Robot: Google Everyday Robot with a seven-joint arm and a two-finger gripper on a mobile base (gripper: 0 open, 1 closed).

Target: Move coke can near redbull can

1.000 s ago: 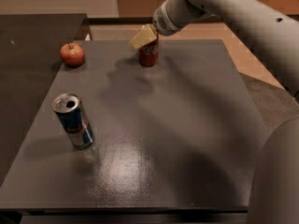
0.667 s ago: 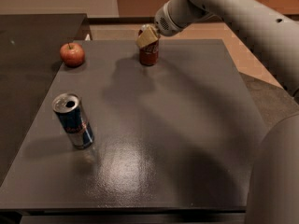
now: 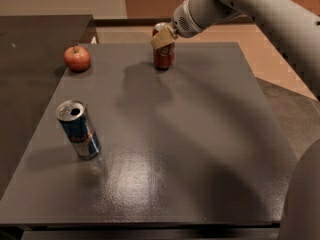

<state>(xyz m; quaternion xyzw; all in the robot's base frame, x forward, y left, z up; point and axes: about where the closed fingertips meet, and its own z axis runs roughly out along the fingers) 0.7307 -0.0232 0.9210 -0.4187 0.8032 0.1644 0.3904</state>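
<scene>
The red coke can [image 3: 164,58] stands upright at the far edge of the dark grey table [image 3: 200,134], near the middle. My gripper [image 3: 163,37] is at the can's upper part and covers its front; the can's base rests on the table. The blue-and-silver redbull can [image 3: 78,130] stands upright, slightly tilted in view, at the near left of the table, far from the coke can. The pale arm [image 3: 240,4] reaches in from the upper right.
A red apple [image 3: 77,58] sits at the far left corner of the table. A second dark surface [image 3: 30,49] adjoins the table on the left. The floor shows beyond the right edge [image 3: 280,84].
My gripper has moved a little to the right, from beside the coke can's top to over its upper part. The coke can has shifted slightly to the right; the redbull can and the apple have not moved.
</scene>
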